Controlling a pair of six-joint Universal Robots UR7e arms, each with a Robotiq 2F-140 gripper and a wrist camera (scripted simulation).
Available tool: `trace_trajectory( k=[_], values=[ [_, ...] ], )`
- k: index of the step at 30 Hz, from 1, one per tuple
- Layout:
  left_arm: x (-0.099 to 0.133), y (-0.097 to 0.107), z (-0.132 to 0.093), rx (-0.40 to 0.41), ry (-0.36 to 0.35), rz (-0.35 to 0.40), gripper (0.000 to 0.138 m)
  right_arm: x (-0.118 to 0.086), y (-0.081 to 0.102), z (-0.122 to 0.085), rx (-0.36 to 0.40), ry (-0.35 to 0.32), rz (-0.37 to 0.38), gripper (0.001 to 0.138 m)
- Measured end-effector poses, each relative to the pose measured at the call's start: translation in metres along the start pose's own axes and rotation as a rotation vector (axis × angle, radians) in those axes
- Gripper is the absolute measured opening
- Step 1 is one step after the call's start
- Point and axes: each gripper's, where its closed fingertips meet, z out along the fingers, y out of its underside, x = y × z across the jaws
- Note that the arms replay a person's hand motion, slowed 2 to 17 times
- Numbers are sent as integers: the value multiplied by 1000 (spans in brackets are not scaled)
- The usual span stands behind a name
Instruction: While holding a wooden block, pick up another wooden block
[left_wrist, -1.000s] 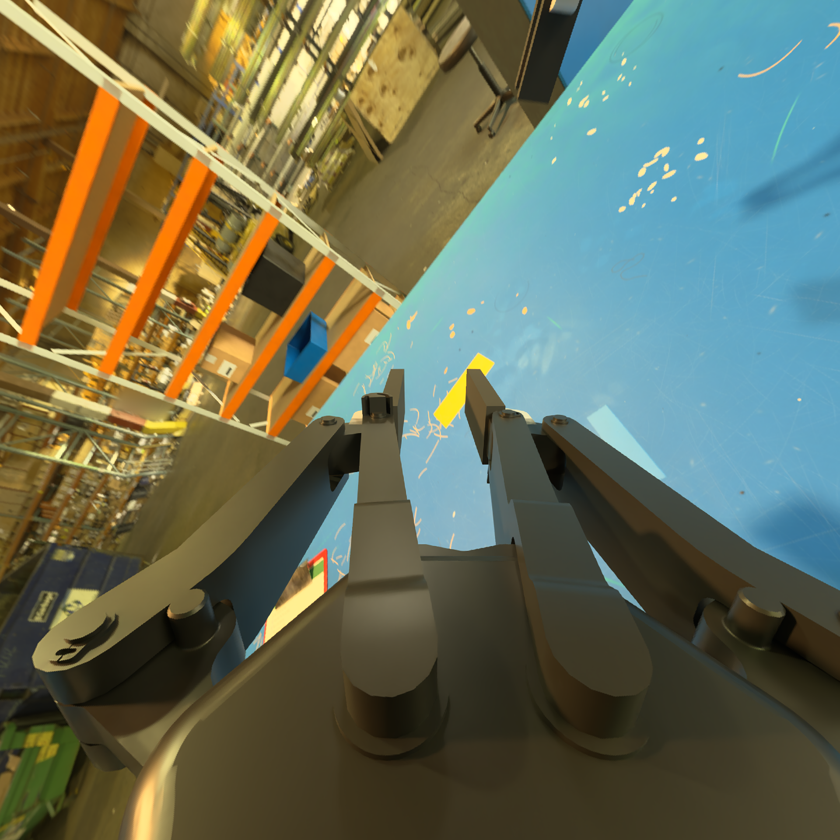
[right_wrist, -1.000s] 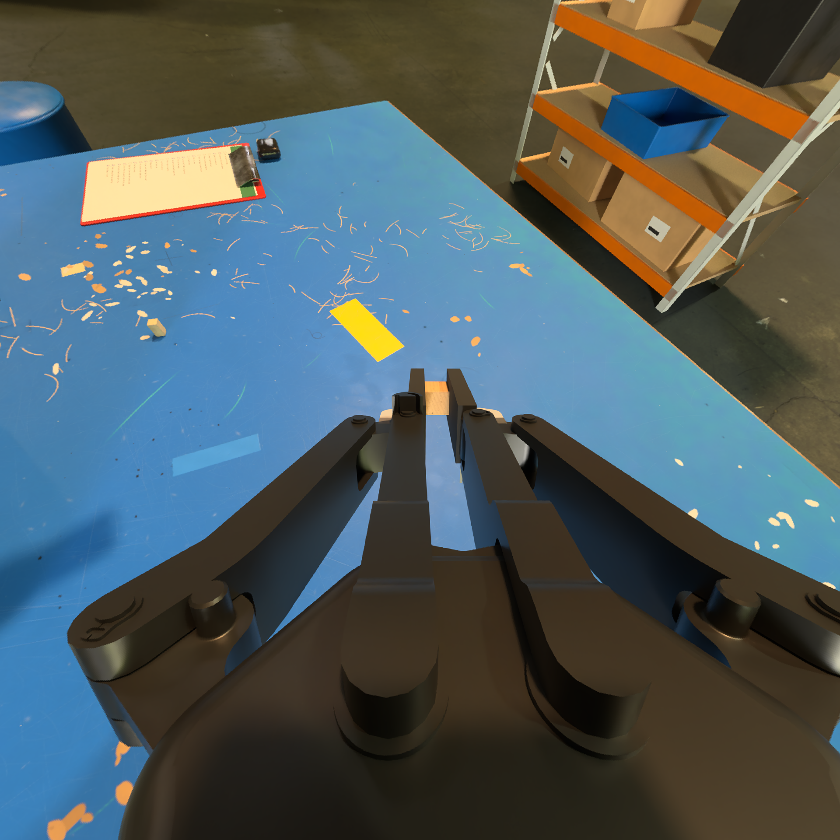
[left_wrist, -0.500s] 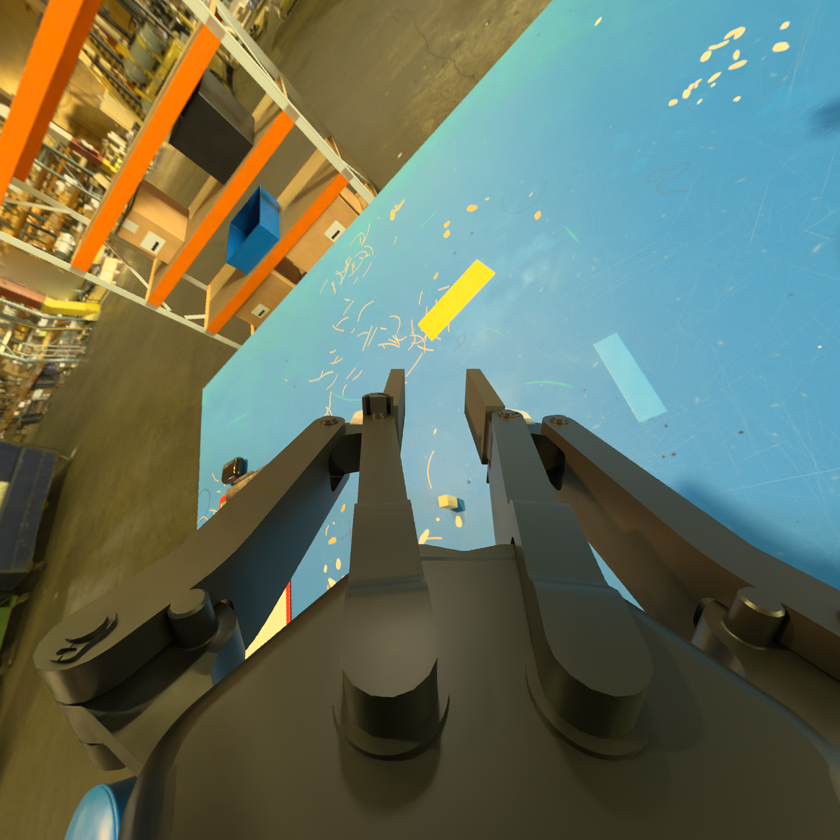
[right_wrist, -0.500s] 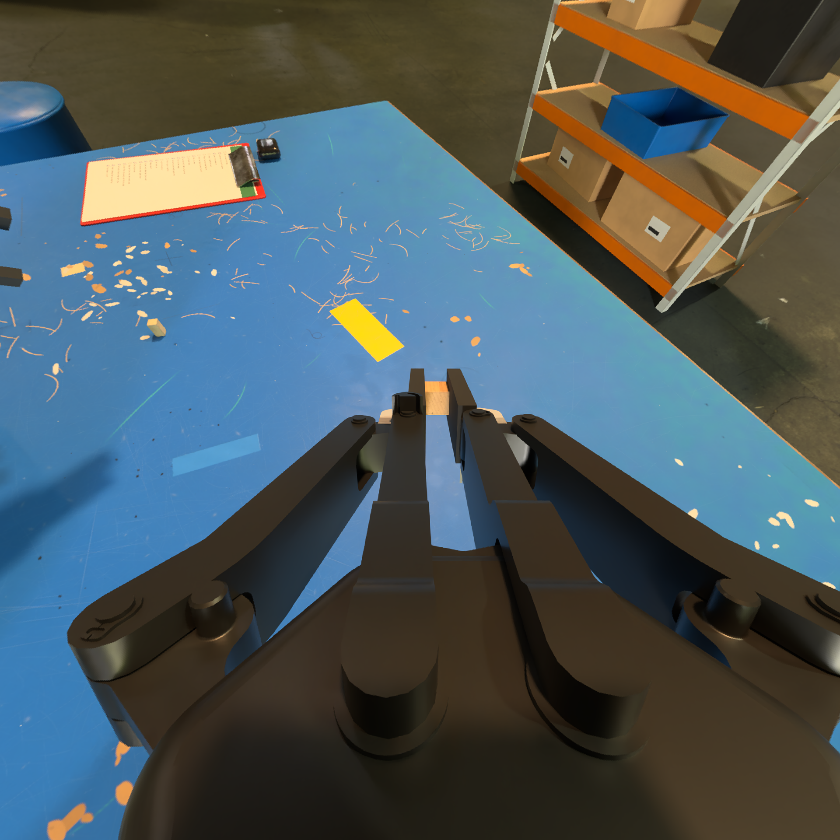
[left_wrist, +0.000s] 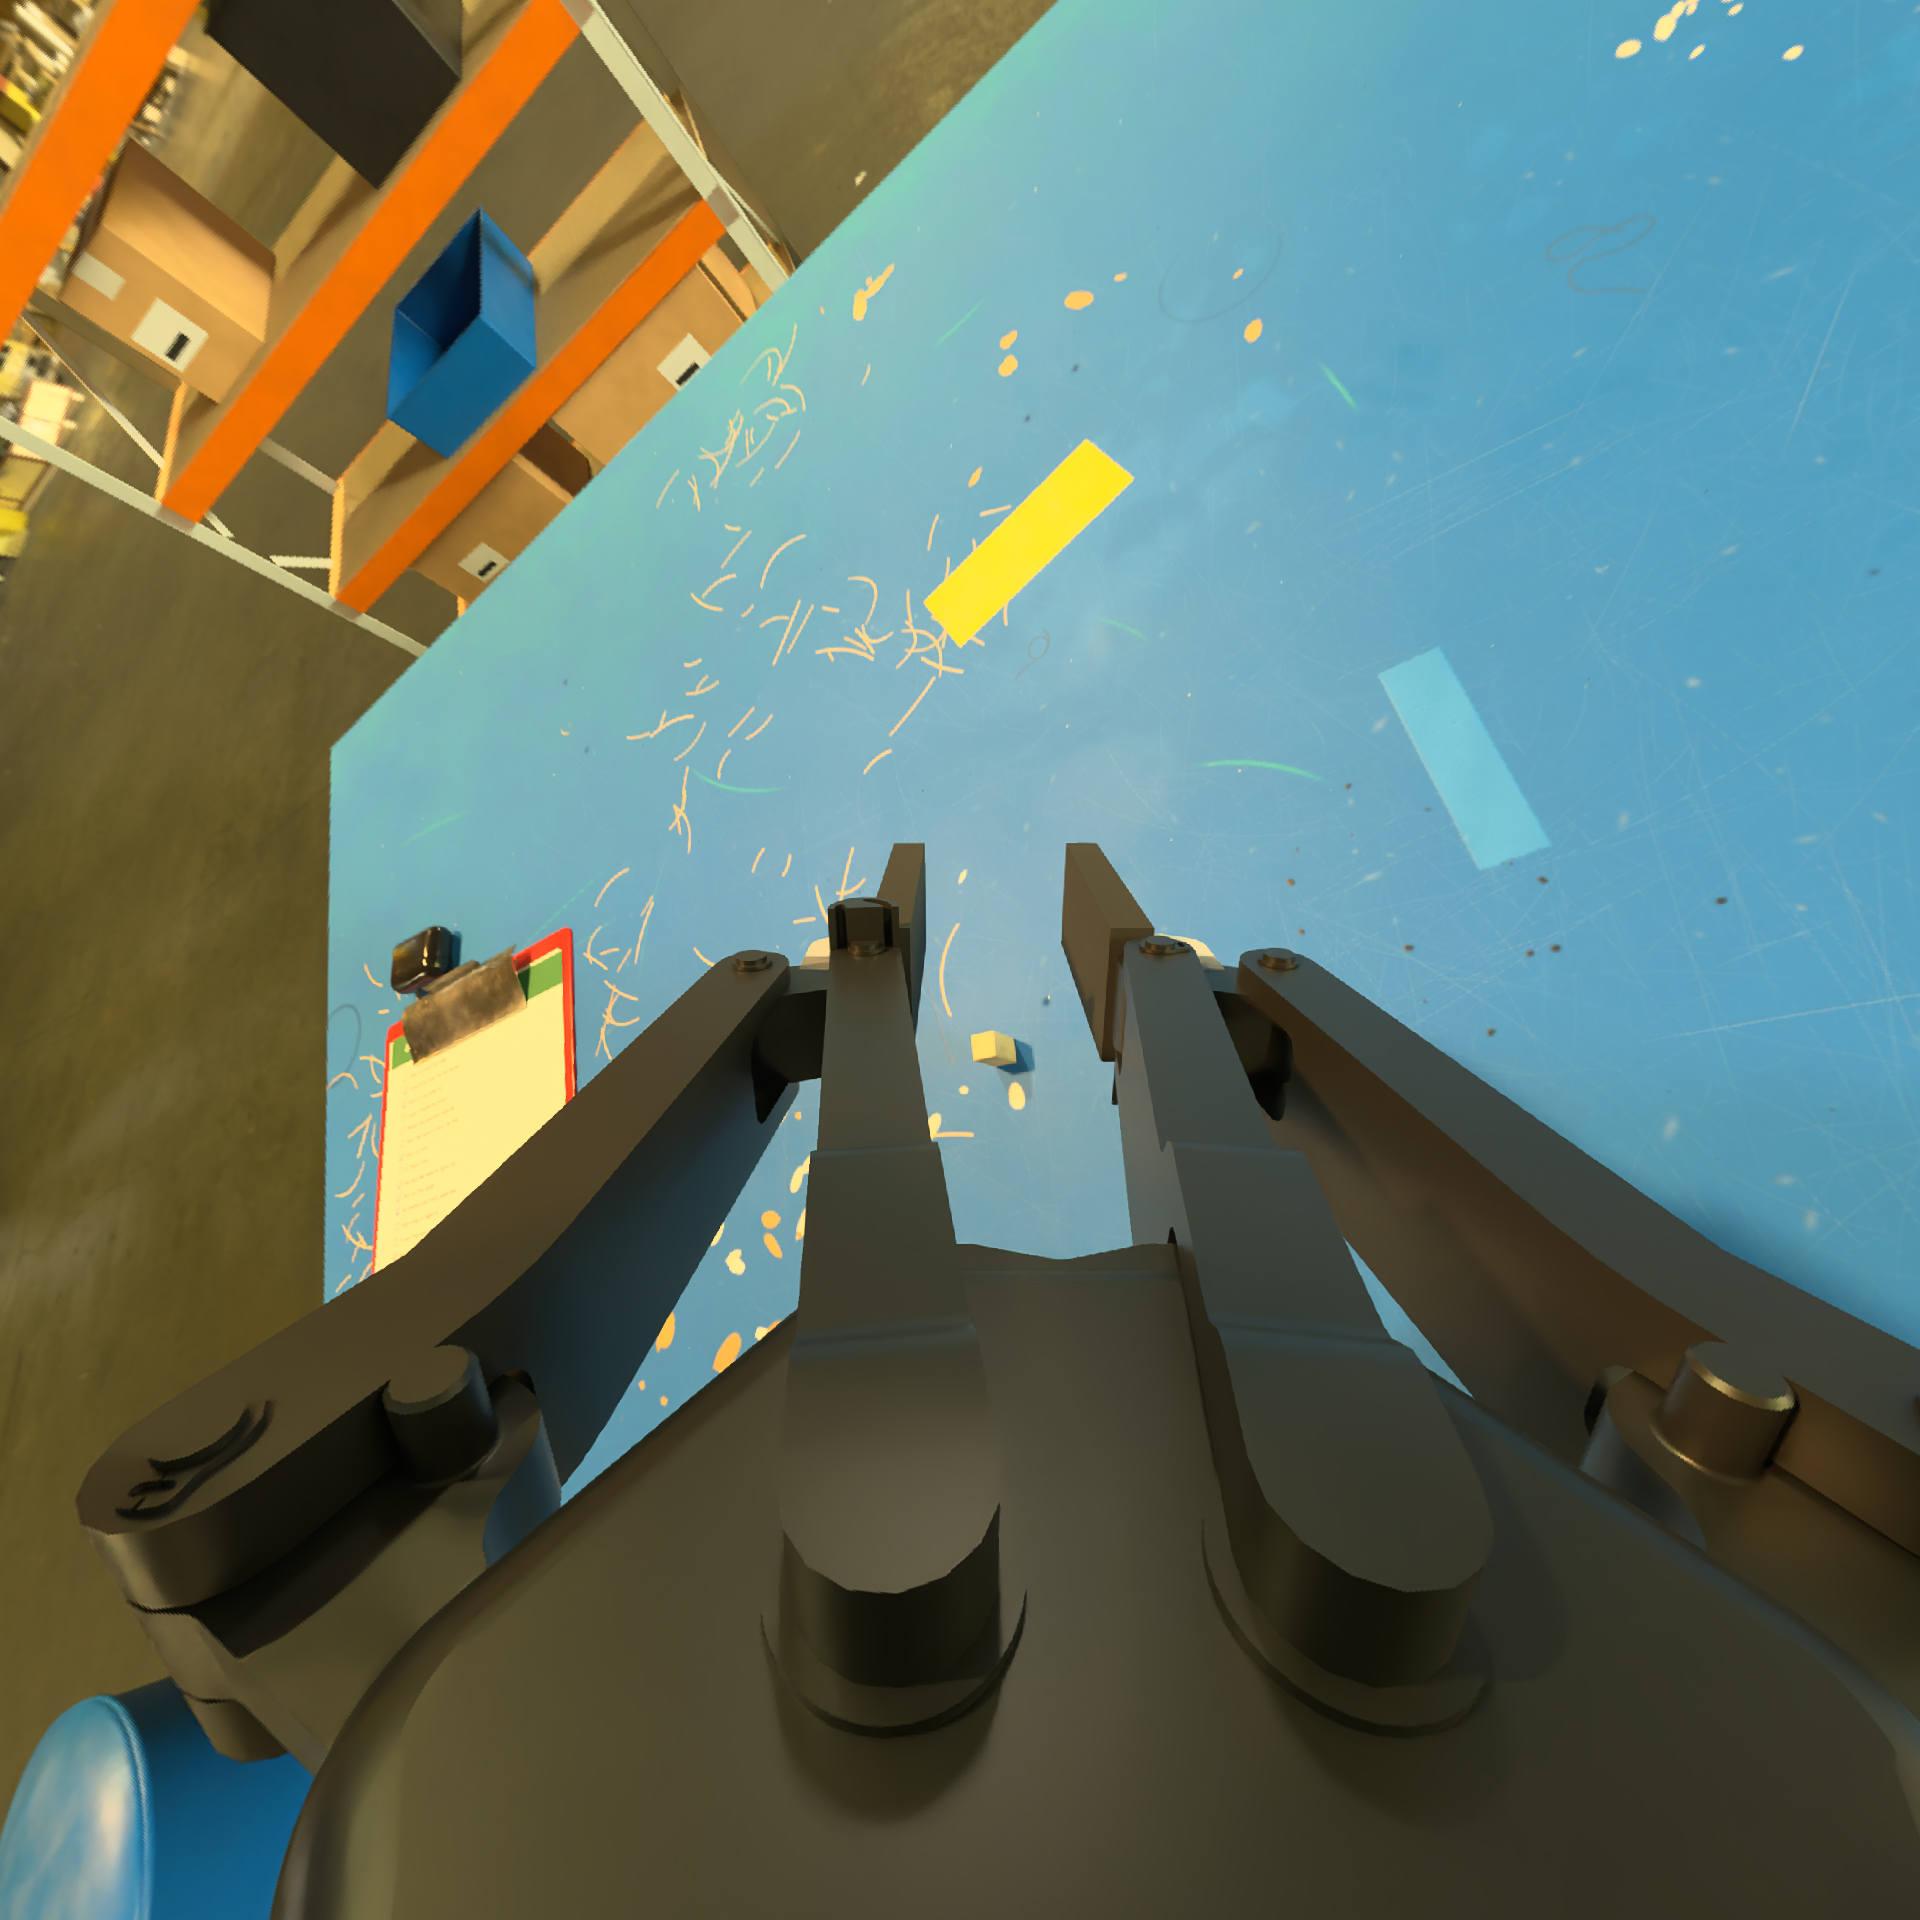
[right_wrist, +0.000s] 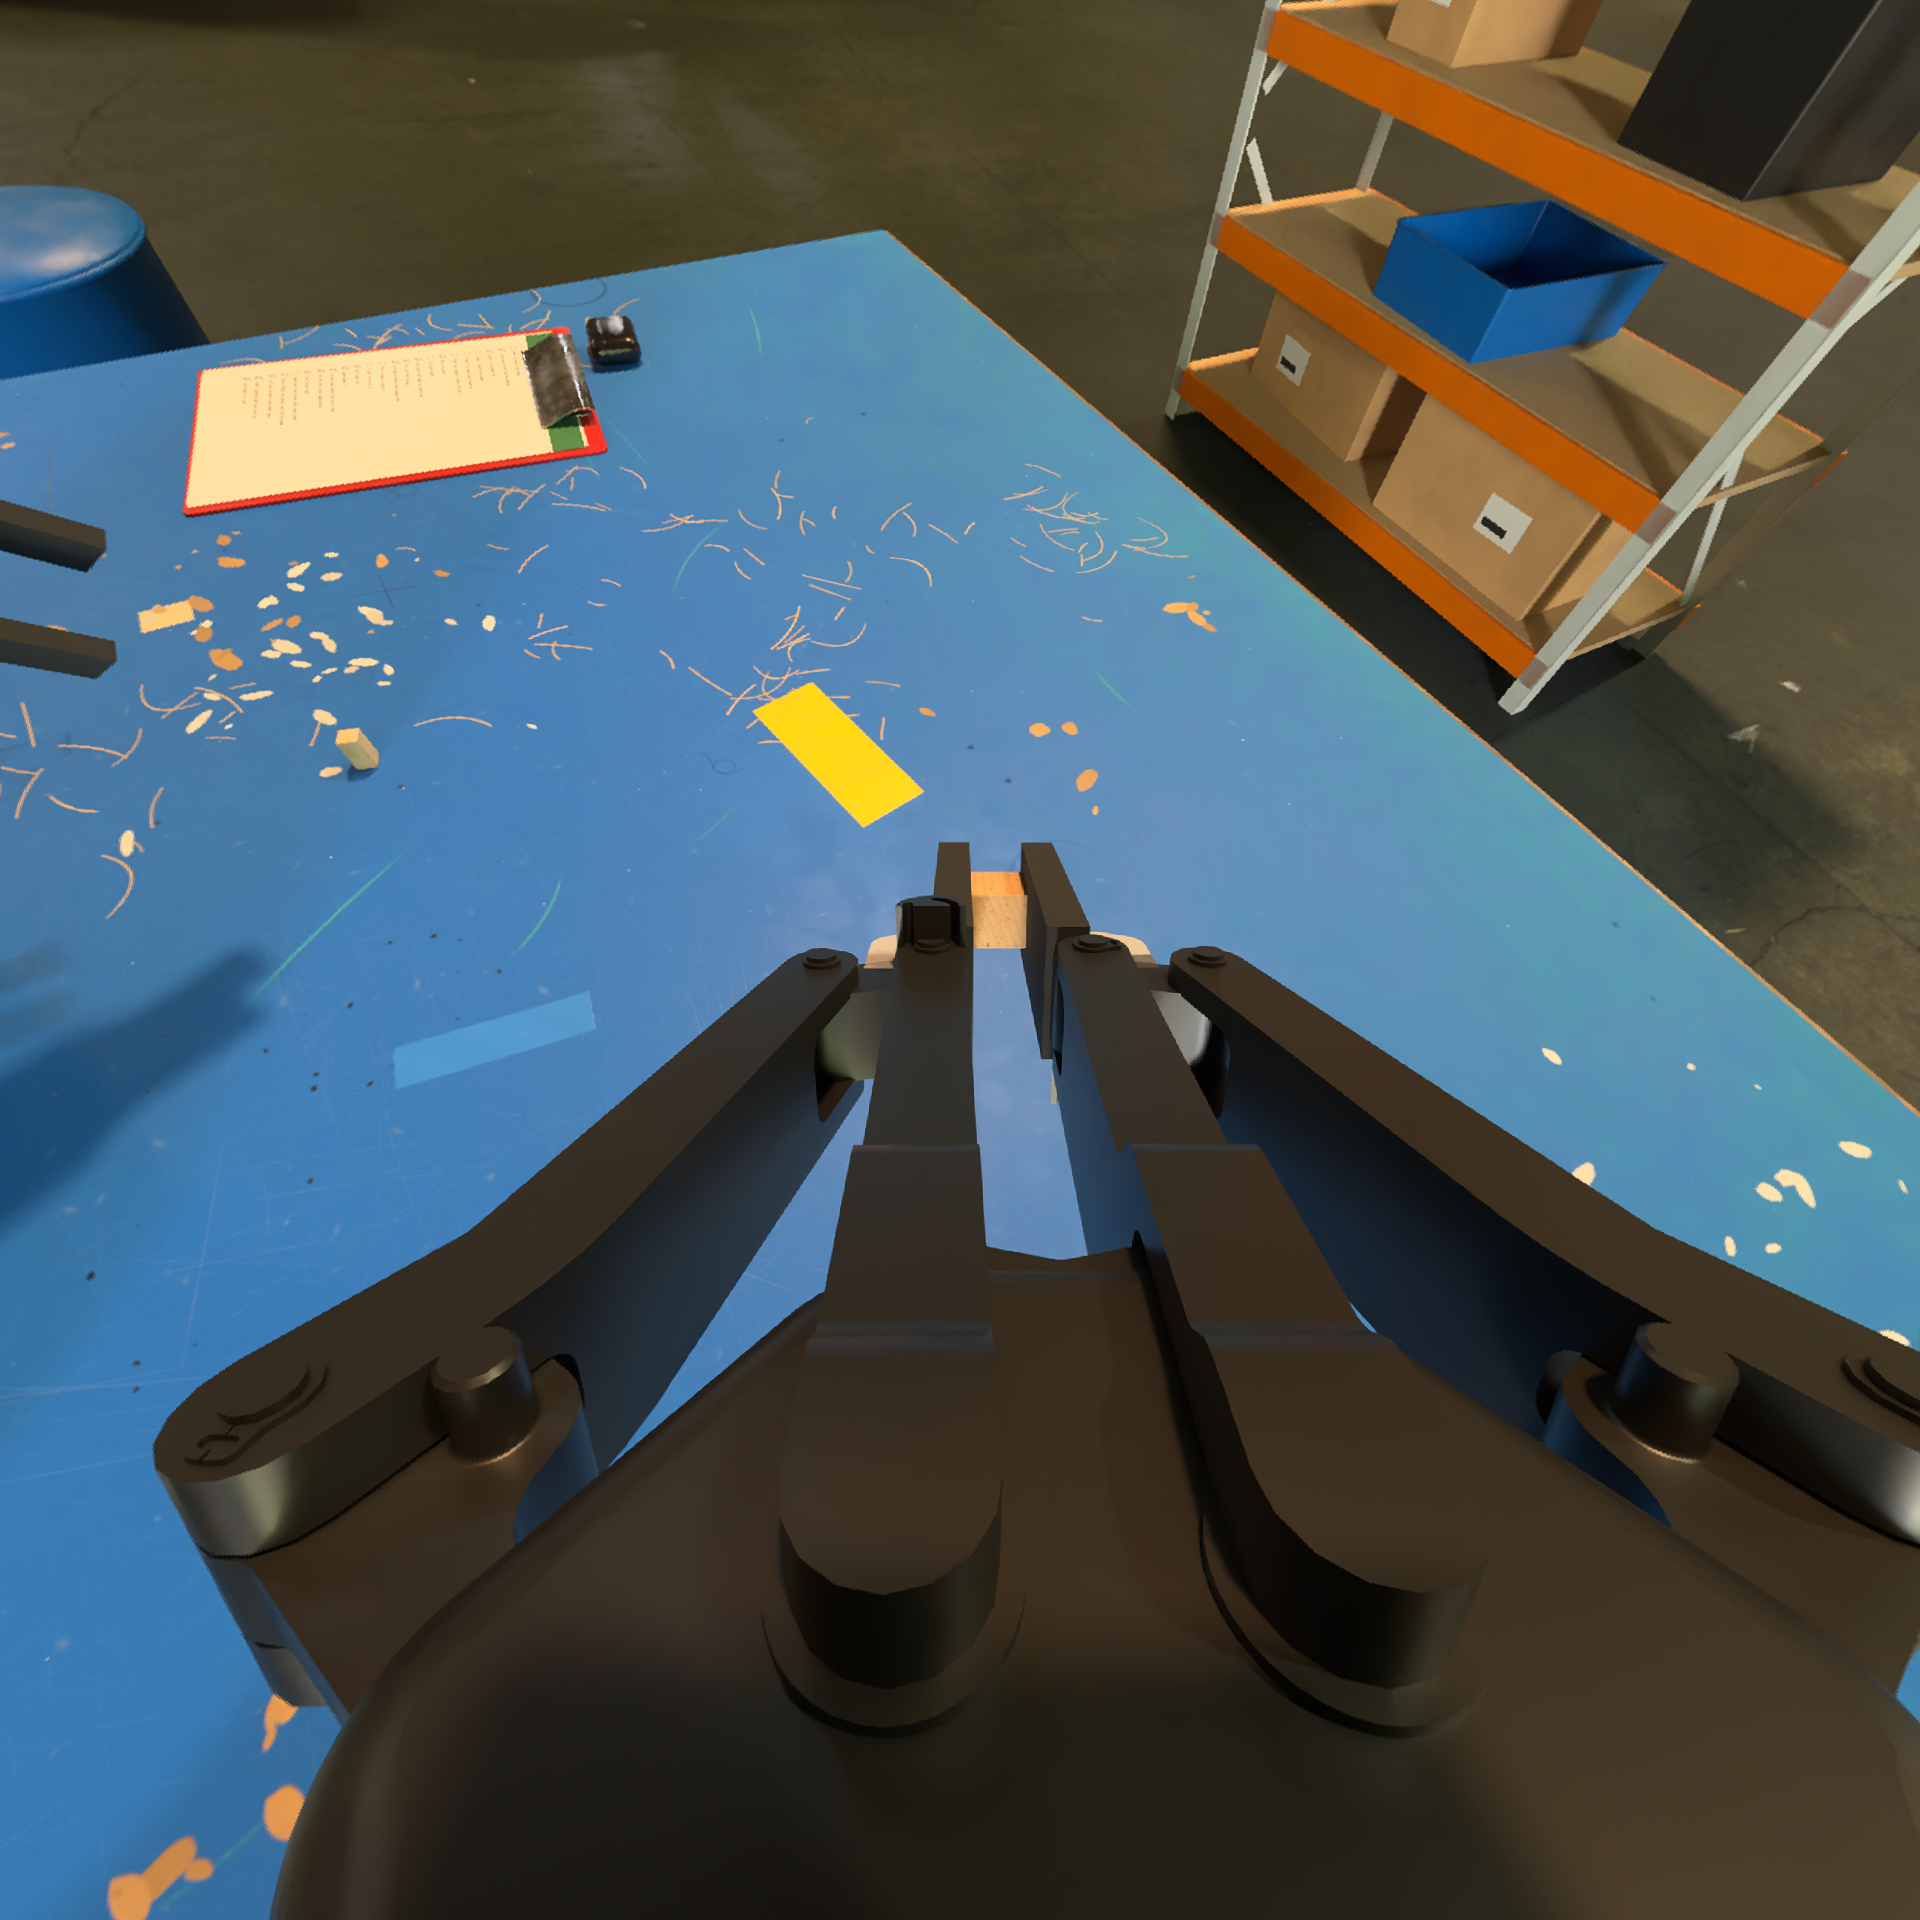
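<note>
My right gripper (right_wrist: 995, 868) is shut on a wooden block (right_wrist: 997, 912) and holds it above the blue table (right_wrist: 1299, 831). A second small wooden block (right_wrist: 356, 748) lies on the table to the far left, among wood chips. In the left wrist view that block (left_wrist: 992, 1046) shows below and between my fingers. My left gripper (left_wrist: 992, 883) is open and empty above the table. Its two dark fingertips (right_wrist: 52, 540) enter the right wrist view at the left edge, beyond the loose block.
A red clipboard with paper (right_wrist: 384, 421) and a small black device (right_wrist: 613, 341) lie at the table's far end. Yellow tape (right_wrist: 836, 753) and pale blue tape (right_wrist: 494, 1037) are stuck flat. A shelf rack (right_wrist: 1558, 364) with boxes stands beyond the right edge. A blue barrel (right_wrist: 73, 270) stands far left.
My left gripper has swung toward the loose block; the block and clipboard have come into its view, and its fingertips have entered the right wrist view. The right gripper has not moved.
</note>
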Motion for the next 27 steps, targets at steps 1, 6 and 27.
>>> trace_trajectory(
  k=[1,6,27],
  values=[
    [0,3,2,-7,5,-4,36,0,0,0,0,0,0,13],
    [-2,15,11,-38,24,-19,36,0,0,0,0,0,0,13],
    [-4,60,55,-146,67,-88,34,0,0,0,-1,1,1,13]
  ],
)
